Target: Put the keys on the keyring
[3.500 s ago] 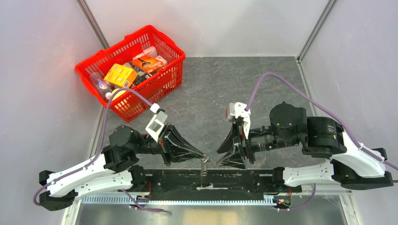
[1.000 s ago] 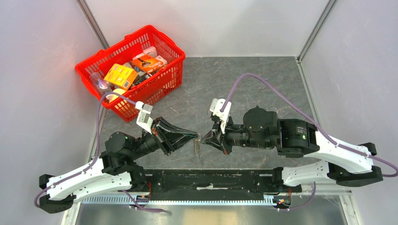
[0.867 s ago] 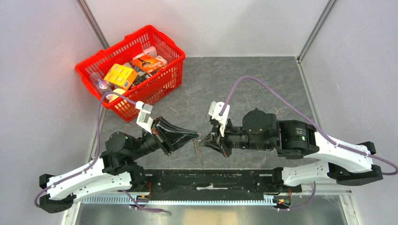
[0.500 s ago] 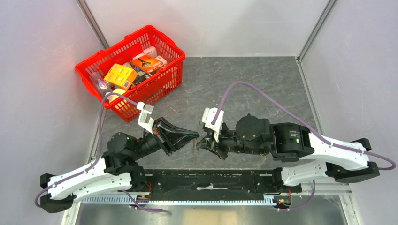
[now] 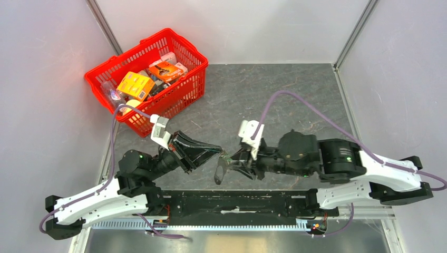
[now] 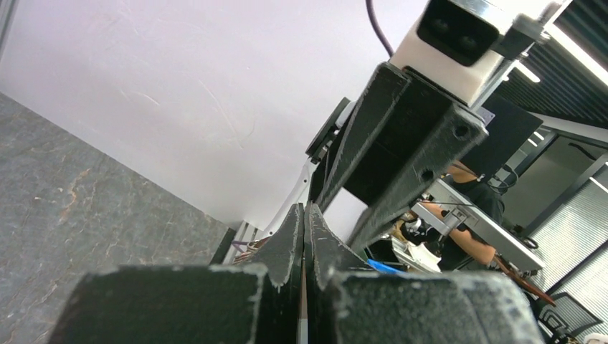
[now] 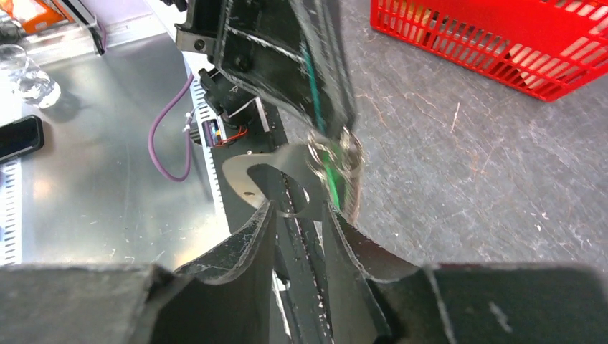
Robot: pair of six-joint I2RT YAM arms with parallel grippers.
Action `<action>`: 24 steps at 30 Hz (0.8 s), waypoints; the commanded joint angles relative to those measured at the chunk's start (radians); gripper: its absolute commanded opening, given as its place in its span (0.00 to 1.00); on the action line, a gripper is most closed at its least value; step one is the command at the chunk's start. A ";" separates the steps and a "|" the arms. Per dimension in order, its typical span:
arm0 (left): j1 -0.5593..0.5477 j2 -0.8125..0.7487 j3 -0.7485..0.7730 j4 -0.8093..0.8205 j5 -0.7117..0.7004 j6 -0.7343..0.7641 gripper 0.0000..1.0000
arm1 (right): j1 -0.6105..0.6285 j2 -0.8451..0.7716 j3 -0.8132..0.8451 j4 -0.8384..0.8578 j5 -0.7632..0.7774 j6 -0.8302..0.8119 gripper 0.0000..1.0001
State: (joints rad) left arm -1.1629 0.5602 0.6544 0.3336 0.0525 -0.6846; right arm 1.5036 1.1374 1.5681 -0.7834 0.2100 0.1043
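Observation:
My left gripper is shut, its tips pressed together on the keys. They show in the right wrist view as a green streak running out from between the left fingers, blurred, through a small wire coil. The keyring, a silvery plate, hangs below those tips. From the right wrist it looks like a flat silvery plate with oval holes. My right gripper is open. Its jaws stand just right of the plate's upper end without pinching it.
A red basket full of packets stands at the back left, its wall also in the right wrist view. The black base rail runs along the near edge. Off the table lie a glass, a phone and a purple cable.
My right gripper has partly closed and moved close to the left's tips. The keyring now swings down from the left's tips. The left arm has moved a little.

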 commanded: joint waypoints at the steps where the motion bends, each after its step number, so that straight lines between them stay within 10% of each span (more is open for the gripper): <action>1: 0.002 -0.031 -0.007 0.093 0.000 -0.033 0.02 | 0.006 -0.103 0.031 -0.023 0.058 0.036 0.37; 24: 0.001 -0.039 -0.068 0.253 -0.003 -0.102 0.02 | 0.006 -0.131 -0.063 0.302 0.041 0.382 0.33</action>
State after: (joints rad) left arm -1.1629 0.5255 0.5880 0.4870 0.0612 -0.7444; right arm 1.5036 1.0283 1.5394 -0.6117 0.2195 0.3714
